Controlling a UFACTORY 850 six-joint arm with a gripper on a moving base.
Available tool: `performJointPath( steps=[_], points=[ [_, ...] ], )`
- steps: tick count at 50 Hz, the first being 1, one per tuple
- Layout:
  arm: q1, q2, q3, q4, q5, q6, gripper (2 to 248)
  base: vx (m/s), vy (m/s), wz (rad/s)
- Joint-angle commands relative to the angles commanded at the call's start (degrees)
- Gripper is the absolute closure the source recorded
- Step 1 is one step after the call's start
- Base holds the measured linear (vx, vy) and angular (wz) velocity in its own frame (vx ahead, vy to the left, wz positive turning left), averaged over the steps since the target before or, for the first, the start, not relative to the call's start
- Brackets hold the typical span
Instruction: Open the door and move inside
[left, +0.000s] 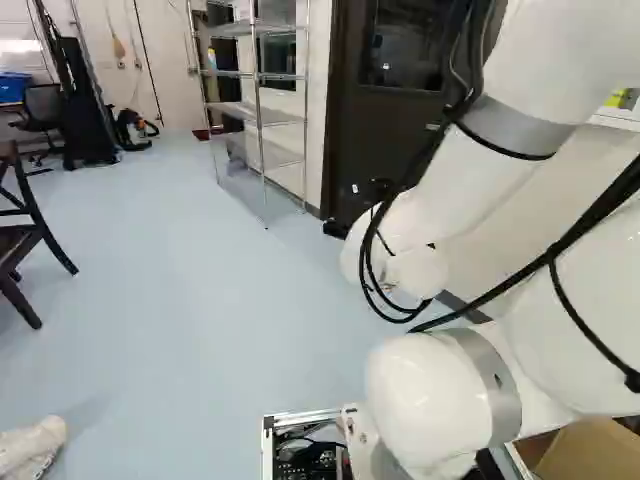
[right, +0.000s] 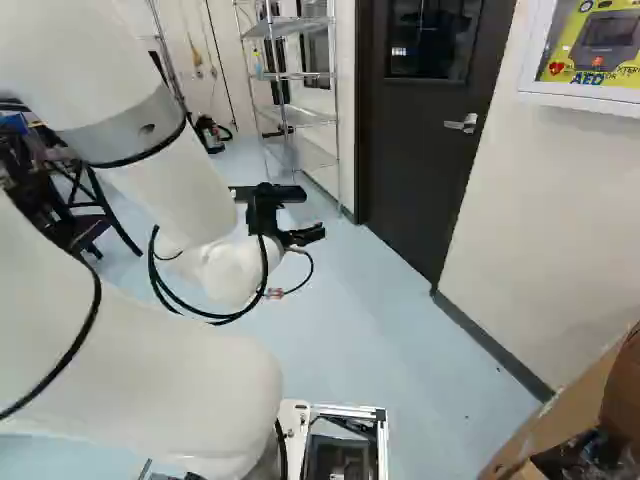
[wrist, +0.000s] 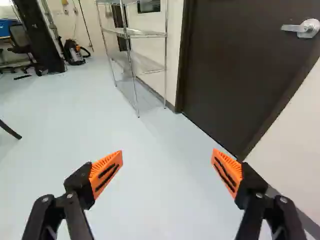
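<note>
Wrist view: your gripper (wrist: 167, 160) stands spread wide and empty, presumably ready to take the lever handle (wrist: 301, 28). That lever is ahead of it, off beside the right finger and well apart, on the closed dark door (wrist: 240, 65). The arm (right: 165, 185) seems held back to leave you room to approach; you'll likely need to turn toward the lever.
</note>
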Motion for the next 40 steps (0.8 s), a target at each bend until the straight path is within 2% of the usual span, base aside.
performJointPath(
  steps=[19, 40],
  points=[
    [0.00, 0.00, 0.00, 0.00, 0.00, 0.00, 3, 0.102, 0.006, -0.004],
    [0.00, 0.00, 0.00, 0.00, 0.00, 0.00, 3, 0.185, 0.019, -0.022]
  ],
)
